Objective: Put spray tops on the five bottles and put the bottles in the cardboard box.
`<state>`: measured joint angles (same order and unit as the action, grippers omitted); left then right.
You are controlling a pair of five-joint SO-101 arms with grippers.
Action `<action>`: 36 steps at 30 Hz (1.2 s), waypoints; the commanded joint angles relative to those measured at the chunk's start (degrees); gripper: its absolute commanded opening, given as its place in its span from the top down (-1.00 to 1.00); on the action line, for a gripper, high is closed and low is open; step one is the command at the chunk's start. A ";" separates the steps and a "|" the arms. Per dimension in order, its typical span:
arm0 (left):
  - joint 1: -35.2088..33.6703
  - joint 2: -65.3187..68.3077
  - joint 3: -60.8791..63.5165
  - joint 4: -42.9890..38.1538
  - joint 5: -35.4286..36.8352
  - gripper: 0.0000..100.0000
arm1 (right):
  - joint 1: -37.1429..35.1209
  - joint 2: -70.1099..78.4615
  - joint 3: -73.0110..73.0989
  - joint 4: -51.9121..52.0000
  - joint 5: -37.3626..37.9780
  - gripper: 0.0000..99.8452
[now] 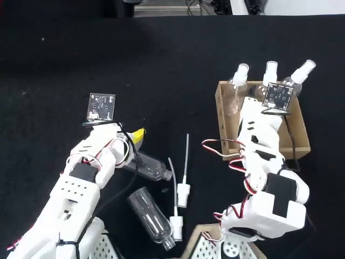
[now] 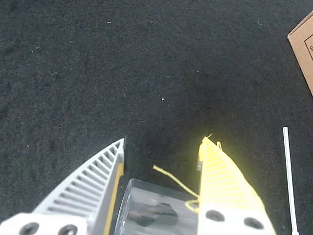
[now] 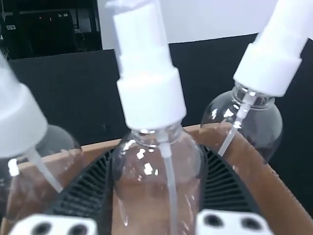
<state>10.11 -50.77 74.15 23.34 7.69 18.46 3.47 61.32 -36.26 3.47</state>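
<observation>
A clear bottle without a top (image 1: 146,165) lies on the black table, its base (image 2: 156,210) between the white and yellow fingers of my left gripper (image 1: 135,141) (image 2: 164,142), which is part open. A second bare bottle (image 1: 152,217) lies nearer the front. Two white spray tops (image 1: 183,190) (image 1: 176,218) with long tubes lie beside them. In the cardboard box (image 1: 222,116) stand three topped bottles. My right gripper (image 1: 268,89) (image 3: 159,156) is part open around the middle one (image 3: 146,171), with a black finger on each side.
The other two topped bottles (image 3: 254,112) (image 3: 29,166) stand close on either side of the middle one, against the box's far wall (image 3: 98,146). One spray top's tube (image 2: 289,176) and a box corner (image 2: 304,44) lie off to the side of my left gripper.
</observation>
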 commanded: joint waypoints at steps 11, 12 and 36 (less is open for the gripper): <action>0.31 -0.35 -0.57 -1.23 0.00 0.55 | 1.05 -0.57 0.48 0.62 0.00 0.67; 0.31 -0.35 -0.57 -1.23 0.00 0.55 | 0.97 -0.57 0.48 0.62 0.00 0.67; 0.31 -0.35 -0.66 -1.23 0.00 0.55 | 0.70 -5.23 4.18 0.26 0.18 0.67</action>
<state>10.11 -50.77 74.15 23.34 7.69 18.64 0.31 65.27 -36.18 3.47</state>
